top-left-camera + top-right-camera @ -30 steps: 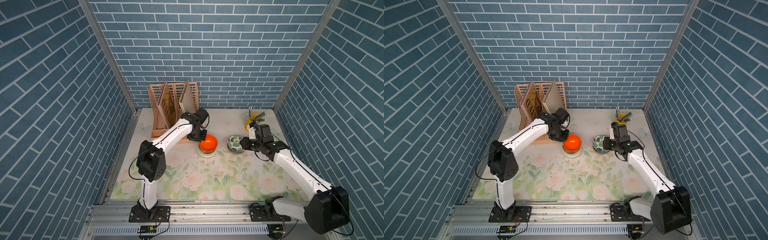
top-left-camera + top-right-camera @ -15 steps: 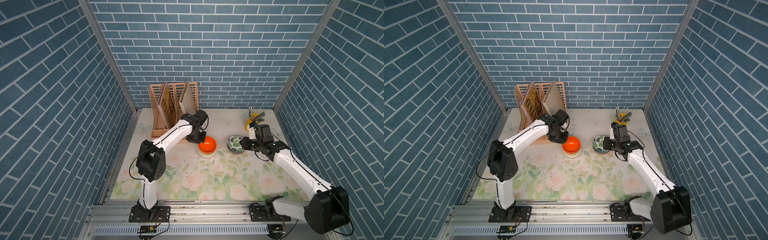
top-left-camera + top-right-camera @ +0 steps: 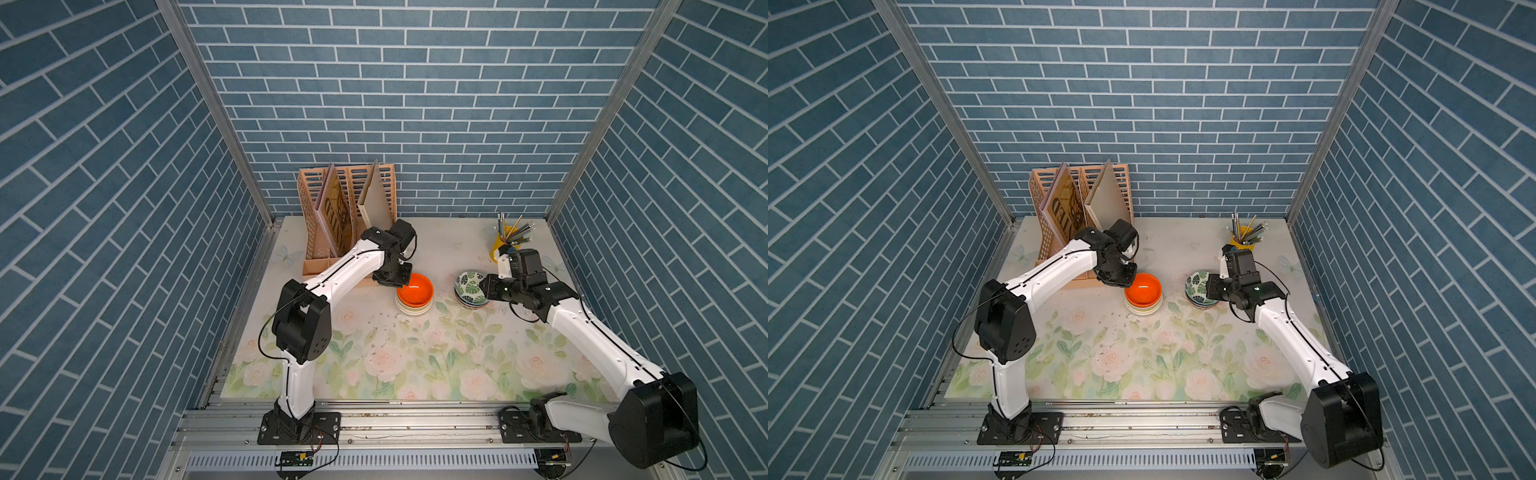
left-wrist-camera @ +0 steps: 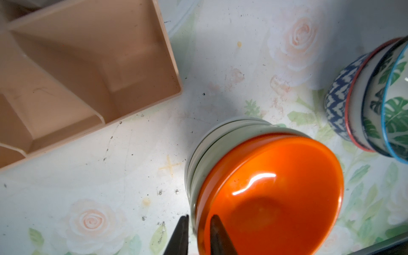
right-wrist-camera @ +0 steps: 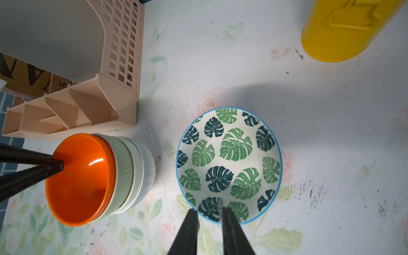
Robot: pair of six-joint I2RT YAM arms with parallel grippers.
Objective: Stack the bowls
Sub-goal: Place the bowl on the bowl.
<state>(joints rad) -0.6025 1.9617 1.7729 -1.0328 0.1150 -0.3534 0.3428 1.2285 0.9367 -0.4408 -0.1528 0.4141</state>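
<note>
An orange bowl (image 3: 415,286) (image 4: 276,187) sits on top of a stack of pale green, cream and white bowls (image 5: 136,167) at mid-table. My left gripper (image 4: 198,217) (image 3: 1128,279) straddles its rim, one finger inside and one outside. The jaws stand slightly parted, with a gap to the bowl wall. To the right, a green-leaf bowl (image 5: 229,163) (image 3: 467,284) tops a blue-patterned bowl (image 4: 335,99) and a red-rimmed bowl (image 4: 357,110). My right gripper (image 5: 208,209) (image 3: 1210,286) is part open over the leaf bowl's rim.
A peach file rack (image 3: 345,220) with boards stands just behind the left arm, close to the orange stack. A yellow pencil cup (image 3: 500,245) stands behind the right gripper. Brick-pattern walls close in three sides.
My left gripper's jaws have parted a little at the orange bowl's rim, and the bowl now rests on the stack. The right arm and leaf bowl have not moved.
</note>
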